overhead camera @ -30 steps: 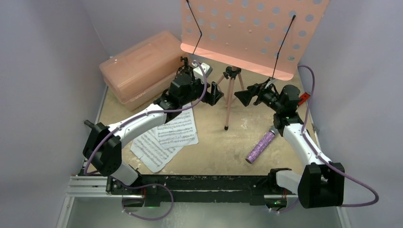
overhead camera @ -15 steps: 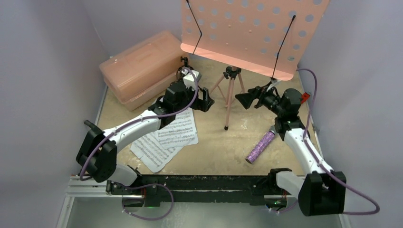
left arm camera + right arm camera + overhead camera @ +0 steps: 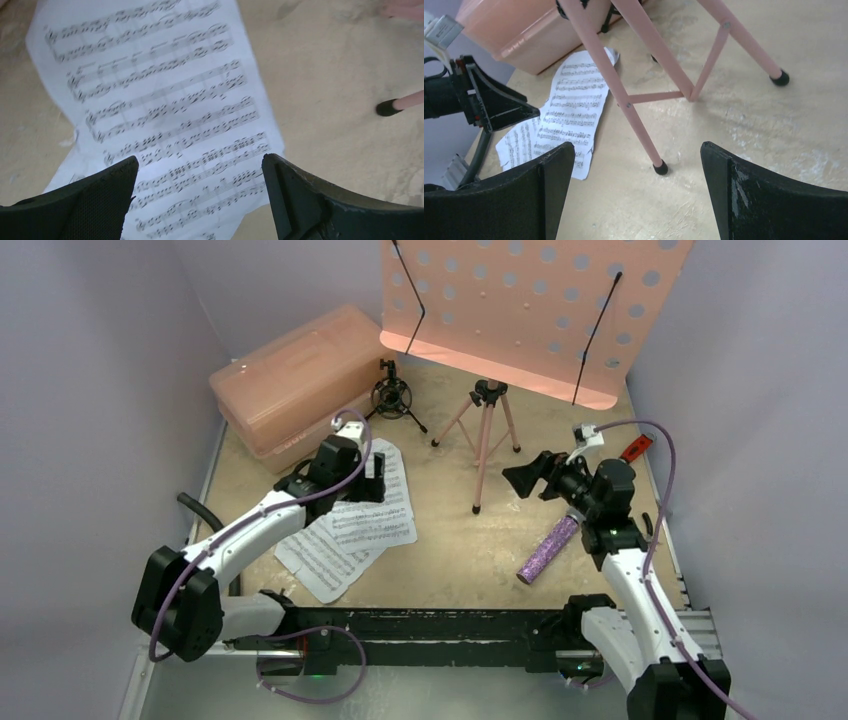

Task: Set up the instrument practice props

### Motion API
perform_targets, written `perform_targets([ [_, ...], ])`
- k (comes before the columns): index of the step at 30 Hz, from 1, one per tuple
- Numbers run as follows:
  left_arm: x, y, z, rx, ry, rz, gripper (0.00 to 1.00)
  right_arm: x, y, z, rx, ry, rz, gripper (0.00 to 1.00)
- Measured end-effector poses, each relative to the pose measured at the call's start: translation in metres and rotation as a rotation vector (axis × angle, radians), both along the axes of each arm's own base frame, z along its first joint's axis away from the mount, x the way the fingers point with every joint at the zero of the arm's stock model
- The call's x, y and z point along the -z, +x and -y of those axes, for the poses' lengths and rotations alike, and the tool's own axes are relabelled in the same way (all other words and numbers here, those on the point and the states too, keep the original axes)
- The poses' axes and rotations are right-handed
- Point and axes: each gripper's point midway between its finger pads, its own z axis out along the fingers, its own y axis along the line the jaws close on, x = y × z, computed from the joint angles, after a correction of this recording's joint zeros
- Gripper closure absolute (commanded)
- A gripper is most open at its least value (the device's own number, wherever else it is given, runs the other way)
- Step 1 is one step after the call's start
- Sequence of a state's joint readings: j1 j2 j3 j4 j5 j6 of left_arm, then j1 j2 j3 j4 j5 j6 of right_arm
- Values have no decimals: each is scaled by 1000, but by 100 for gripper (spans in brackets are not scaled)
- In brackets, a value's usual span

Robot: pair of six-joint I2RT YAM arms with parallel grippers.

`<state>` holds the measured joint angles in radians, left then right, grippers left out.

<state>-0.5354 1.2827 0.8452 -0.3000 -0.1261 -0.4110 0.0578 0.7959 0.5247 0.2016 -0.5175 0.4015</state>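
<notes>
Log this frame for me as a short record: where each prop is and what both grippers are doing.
music stand: upright, back centre, no pages on it
sheet-music pages: flat on the table, overlapping, left side
microphone: lying on table near right arm
mini tripod: standing beside the pink case
left gripper: open, empty, above the pages
right gripper: open, empty, facing the stand's legs

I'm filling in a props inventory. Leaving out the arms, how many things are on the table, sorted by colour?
Pink: 2, stand and case
White: 2, pages
Purple: 1, mic
Black: at least 2, mini tripod and curved tube
Red: 1, tool handle
Total: at least 8
</notes>
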Motion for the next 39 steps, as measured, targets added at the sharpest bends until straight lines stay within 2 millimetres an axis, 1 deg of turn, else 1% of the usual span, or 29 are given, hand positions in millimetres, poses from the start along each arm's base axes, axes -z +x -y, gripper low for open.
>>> perform_targets([
  [3, 16, -15, -26, -64, 22, -59, 6, 17, 3, -1, 9, 22, -81, 2],
  [6, 26, -21, -43, -118, 13, -96, 6, 37, 9, -2, 15, 31, -169, 2],
  [8, 36, -25, -56, -162, -9, -133, 6, 44, 10, -1, 18, 29, -204, 2],
  [10, 46, -29, -67, -205, -39, -174, 6, 40, 13, -1, 18, 25, -205, 2],
  [12, 55, -33, -76, -239, -86, -217, 6, 28, 18, -3, 10, 13, -176, 2],
  [15, 61, -34, -84, -279, -159, -251, 7, 16, 24, -11, -1, -16, -131, 2],
  [16, 61, -33, -86, -288, -185, -255, 7, 15, 23, -18, -16, -28, -122, 2],
  [18, 57, -29, -86, -292, -229, -252, 7, 20, 19, -35, -51, -56, -119, 2],
  [21, 50, -22, -83, -278, -287, -233, 8, 40, 15, -62, -94, -120, -147, 2],
  [23, 47, -20, -80, -263, -313, -227, 8, 56, 18, -71, -94, -161, -180, 2],
  [25, 46, -18, -77, -252, -335, -229, 8, 73, 25, -69, -55, -206, -216, 4],
  [29, 47, -18, -75, -241, -354, -239, 8, 98, 38, -55, 51, -286, -256, 8],
  [32, 47, -18, -75, -239, -361, -243, 9, 106, 46, -45, 114, -327, -271, 11],
  [36, 46, -17, -75, -239, -371, -242, 9, 109, 53, -45, 140, -351, -282, 15],
  [39, 45, -16, -76, -240, -376, -238, 9, 109, 54, -42, 165, -357, -291, 21],
])
